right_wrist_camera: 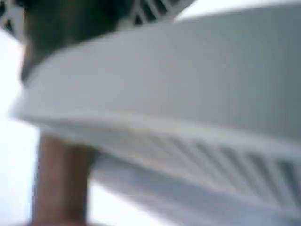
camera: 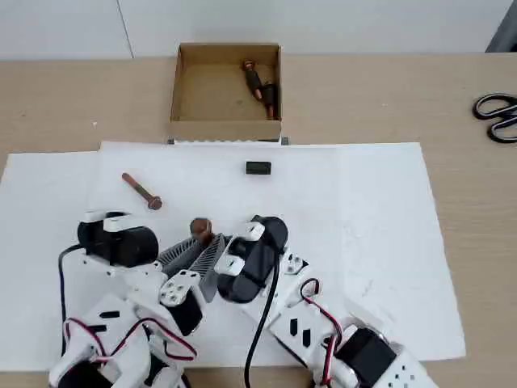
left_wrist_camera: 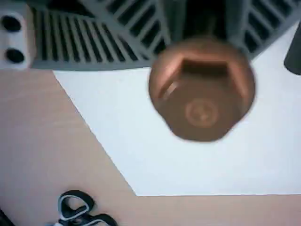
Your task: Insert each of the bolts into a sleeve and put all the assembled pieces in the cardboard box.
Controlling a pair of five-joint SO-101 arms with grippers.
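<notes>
A copper bolt (camera: 200, 229) is held head-up in my left gripper (camera: 196, 245), which is shut on it low over the white paper. In the left wrist view the hex head (left_wrist_camera: 202, 89) sits just under the grey ribbed fingers (left_wrist_camera: 117, 28). My right gripper (camera: 220, 252) is pressed against the same spot from the right. Its wrist view has a copper shaft (right_wrist_camera: 61, 179) beside a grey ribbed part. Another bolt (camera: 141, 191) lies loose on the paper to the left. A black sleeve (camera: 258, 168) lies near the cardboard box (camera: 182, 89), which holds two assembled pieces (camera: 260, 83).
White paper (camera: 371, 210) covers the middle of the wooden table. Black scissors (camera: 497, 115) lie at the far right edge, and they are also in the left wrist view as scissors (left_wrist_camera: 77, 209). Both arm bases crowd the near edge.
</notes>
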